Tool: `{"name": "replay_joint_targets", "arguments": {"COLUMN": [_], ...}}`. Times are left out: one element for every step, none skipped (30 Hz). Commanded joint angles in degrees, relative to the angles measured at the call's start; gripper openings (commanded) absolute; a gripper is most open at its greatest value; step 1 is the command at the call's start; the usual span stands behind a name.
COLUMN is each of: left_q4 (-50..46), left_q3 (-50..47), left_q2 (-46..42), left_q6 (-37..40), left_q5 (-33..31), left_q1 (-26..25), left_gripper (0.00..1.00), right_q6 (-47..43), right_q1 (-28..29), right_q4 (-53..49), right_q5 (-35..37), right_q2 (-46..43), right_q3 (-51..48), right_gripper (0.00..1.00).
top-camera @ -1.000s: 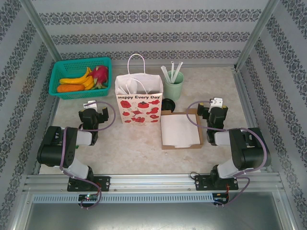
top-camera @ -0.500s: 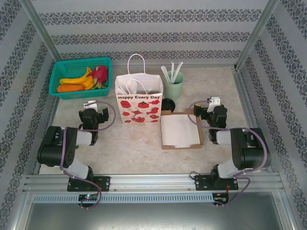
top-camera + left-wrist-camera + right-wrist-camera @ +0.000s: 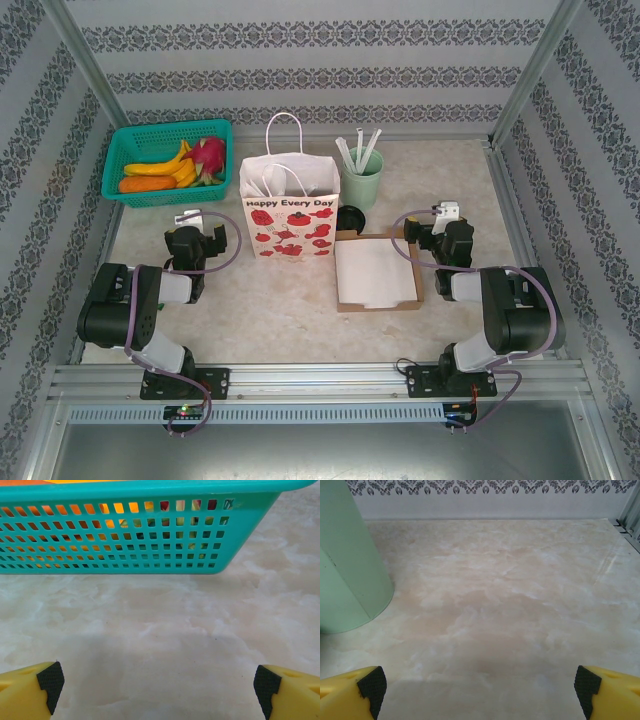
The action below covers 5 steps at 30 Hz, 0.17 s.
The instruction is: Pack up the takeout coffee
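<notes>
Black-lidded takeout coffee (image 3: 350, 216) sitting untouched on table (image 3: 300, 320), nearer far edge. Right gripper (image 3: 440, 214), spread wide, empty, having nudged toward it: approach starting. Left gripper (image 3: 190, 218) idling, likewise gaping, empty.

right hand (image 3: 438, 221) swung slightly left, now nearer the cardboard tray (image 3: 380, 306)

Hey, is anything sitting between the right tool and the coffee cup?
Nothing visible stands between the right tool and the coffee cup. The cup is hemmed in, though: the paper bag is on its left, the green straw cup just beyond it, and the cardboard tray in front.
</notes>
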Motion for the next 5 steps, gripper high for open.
{"name": "replay_joint_targets", "arguments": {"left_q4": [1.46, 1.57, 1.65, 1.90, 2.22], "left_q3": [1.36, 1.27, 1.19, 1.03, 0.85], "left_q2": [0.10, 0.10, 0.09, 0.11, -0.01], "left_q6": [0.72, 0.73, 0.81, 0.81, 0.89], "left_q5": [1.32, 1.32, 1.38, 1.34, 1.32], "left_q1": [-0.08, -0.08, -0.07, -0.08, -0.08], "left_gripper": [0.99, 0.99, 0.99, 0.99, 0.99], "right_q6": [-0.26, -0.25, -0.20, 0.01, 0.16], "right_q1": [0.31, 0.35, 0.31, 0.19, 0.14], "right_q4": [0.10, 0.10, 0.10, 0.09, 0.04], "right_q5": [-0.84, -0.82, -0.84, -0.71, -0.75], "right_q2": [-0.25, -0.25, -0.26, -0.25, -0.25], "right_q3": [1.16, 1.11, 1.11, 1.15, 1.16], "right_gripper": [0.98, 0.98, 0.98, 0.98, 0.98]}}
